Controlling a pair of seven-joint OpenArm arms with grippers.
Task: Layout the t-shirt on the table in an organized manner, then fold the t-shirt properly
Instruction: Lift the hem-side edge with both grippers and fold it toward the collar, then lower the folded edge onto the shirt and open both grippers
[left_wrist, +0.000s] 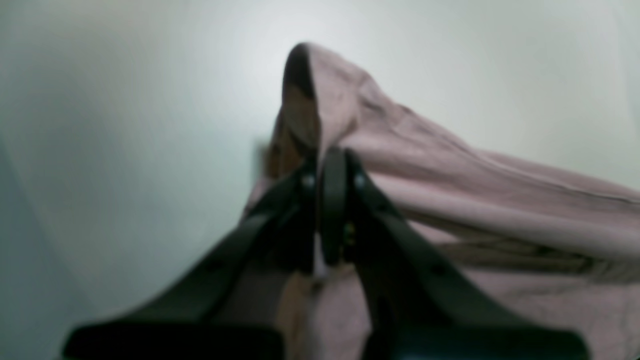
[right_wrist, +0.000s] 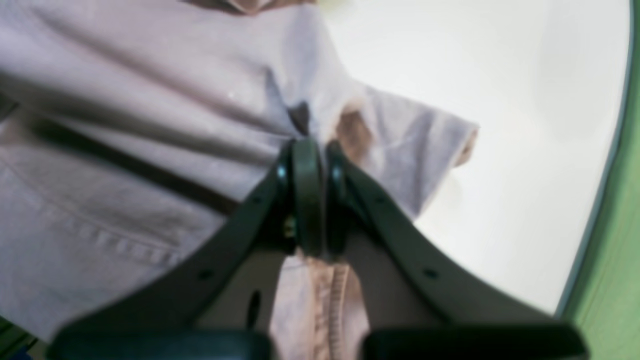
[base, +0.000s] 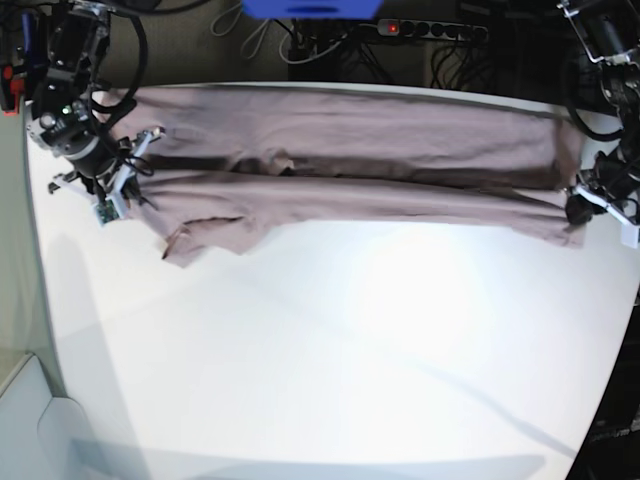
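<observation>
In the left wrist view I see my left gripper (left_wrist: 327, 155) clamped on a raised fold of the t-shirt (left_wrist: 450, 175), whose cloth runs off to its right over the tabletop (left_wrist: 125, 125).

In the right wrist view my right gripper (right_wrist: 315, 147) is pinched together on the shirt's edge; a sleeve (right_wrist: 425, 145) lies just beyond it, to its right.

In the base view I see the t-shirt (base: 360, 140) stretched between both grippers along the tabletop's (base: 350, 350) far side.

Matte black pincer (left_wrist: 327, 165) arms carry small silvery screws.
</observation>
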